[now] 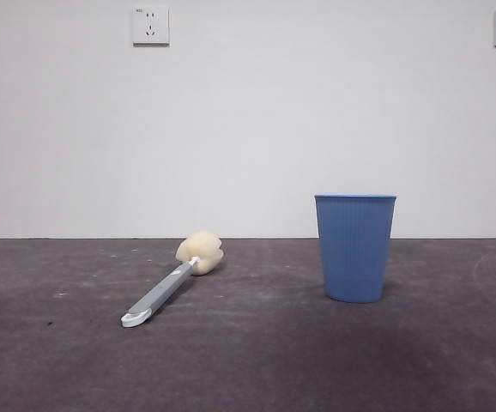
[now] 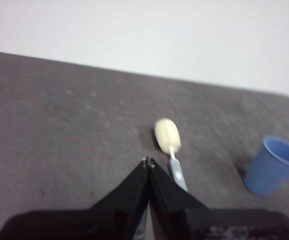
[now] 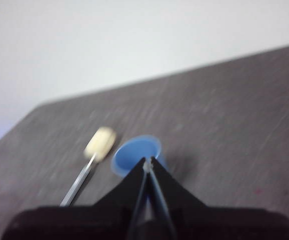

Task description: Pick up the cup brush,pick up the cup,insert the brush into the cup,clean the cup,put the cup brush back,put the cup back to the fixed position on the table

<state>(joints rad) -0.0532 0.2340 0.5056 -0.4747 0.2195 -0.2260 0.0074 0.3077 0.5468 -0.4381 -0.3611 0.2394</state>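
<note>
The cup brush [image 1: 172,281] is seen lying flat on the table [image 1: 248,360], left of centre in the front view. Its cream-yellow sponge head is turned toward the back wall and its grey handle runs forward and leftward to the white tip, which is nearest the camera. The cup [image 1: 355,247] is seen standing upright, mouth up, to the right of the brush and well apart from it; nothing is seen inside it.

Neither arm is shown in the front view. In the left wrist view the brush [image 2: 168,142] is seen just beyond the tips of the left gripper [image 2: 148,162], with the handle running toward the jaws and partly hidden behind them; the sponge head lies farther out. The jaws are pressed together at their tips and nothing is gripped between them. The gripper is not touching the handle; it is held well above the table. The cup [image 2: 274,166] is seen off to one side, well clear of this gripper.

In the right wrist view the cup [image 3: 135,154] is seen directly past the tips of the right gripper [image 3: 147,164], its open mouth partly covered by them. These jaws are likewise closed to a point and nothing is held. The brush [image 3: 92,159] lies beside the cup, apart from this gripper.

Two wall sockets [image 1: 150,25] are seen high on the white wall behind the table.
</note>
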